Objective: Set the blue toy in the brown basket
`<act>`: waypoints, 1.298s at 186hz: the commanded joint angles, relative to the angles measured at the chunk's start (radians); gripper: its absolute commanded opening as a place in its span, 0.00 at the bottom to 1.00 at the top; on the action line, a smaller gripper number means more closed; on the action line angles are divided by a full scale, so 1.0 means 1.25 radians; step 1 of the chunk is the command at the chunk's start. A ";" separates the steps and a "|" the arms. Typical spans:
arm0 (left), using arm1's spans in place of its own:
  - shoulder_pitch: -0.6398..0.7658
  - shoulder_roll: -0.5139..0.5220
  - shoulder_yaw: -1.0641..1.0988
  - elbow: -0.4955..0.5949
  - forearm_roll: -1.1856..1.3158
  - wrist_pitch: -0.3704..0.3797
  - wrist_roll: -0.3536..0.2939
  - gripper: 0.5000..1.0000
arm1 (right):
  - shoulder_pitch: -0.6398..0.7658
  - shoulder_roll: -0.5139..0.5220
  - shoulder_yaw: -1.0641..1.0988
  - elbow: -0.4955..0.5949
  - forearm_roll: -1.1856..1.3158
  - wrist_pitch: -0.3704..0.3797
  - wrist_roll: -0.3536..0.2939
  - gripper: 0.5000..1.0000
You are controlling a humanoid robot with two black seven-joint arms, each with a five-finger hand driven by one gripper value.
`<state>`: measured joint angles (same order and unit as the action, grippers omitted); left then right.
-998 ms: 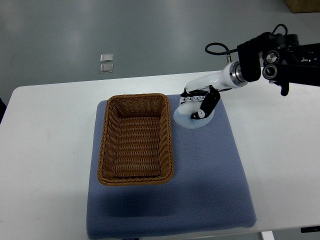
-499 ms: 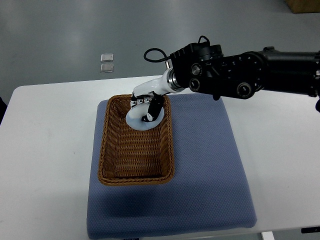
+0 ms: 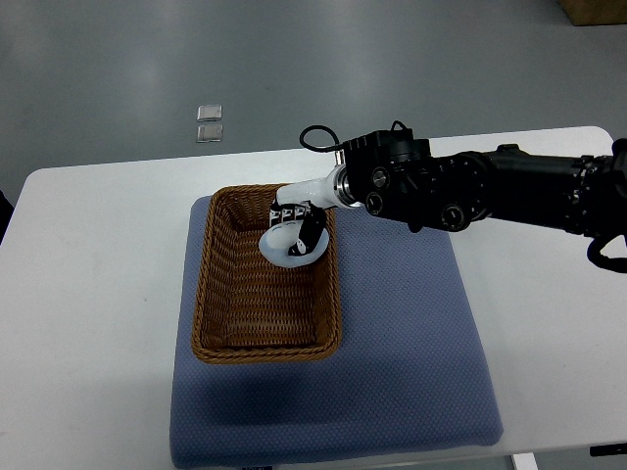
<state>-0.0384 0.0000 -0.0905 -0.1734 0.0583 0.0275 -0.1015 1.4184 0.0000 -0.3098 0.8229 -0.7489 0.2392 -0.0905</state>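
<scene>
Pale-blue toy (image 3: 284,249) is down in the basket, my right hand's fingers still around it; next I'm opening them to drop it.

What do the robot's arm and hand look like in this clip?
Only the right arm shows: bulky black housing with round silver fittings and a black cable looping near the wrist. A white wrist section leads to the right hand, white with black finger segments.

Pale blue toy (image 3: 287,247) down inside brown wicker basket's (image 3: 211,294) far end.
</scene>
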 commanded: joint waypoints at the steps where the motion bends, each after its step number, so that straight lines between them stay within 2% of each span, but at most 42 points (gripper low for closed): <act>1: 0.000 0.000 0.000 0.000 0.000 0.000 0.000 1.00 | -0.004 0.000 0.001 -0.002 0.003 -0.009 0.001 0.43; 72: 0.000 0.000 0.001 0.000 0.000 0.000 0.000 1.00 | -0.024 0.000 0.010 -0.001 0.005 -0.011 0.002 0.57; 179: 0.000 0.000 0.002 0.001 -0.001 0.000 0.000 1.00 | 0.030 0.000 0.074 0.004 0.078 0.000 0.005 0.63; 224: 0.000 0.000 0.002 0.001 0.000 0.000 0.000 1.00 | 0.057 0.000 0.191 0.004 0.080 0.000 0.009 0.65; 242: 0.000 0.000 0.002 0.001 0.000 0.000 0.000 1.00 | 0.043 -0.047 0.297 0.004 0.081 -0.001 0.010 0.69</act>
<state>-0.0384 0.0000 -0.0873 -0.1718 0.0583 0.0278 -0.1011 1.4873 -0.0103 -0.0687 0.8287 -0.6486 0.2398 -0.0799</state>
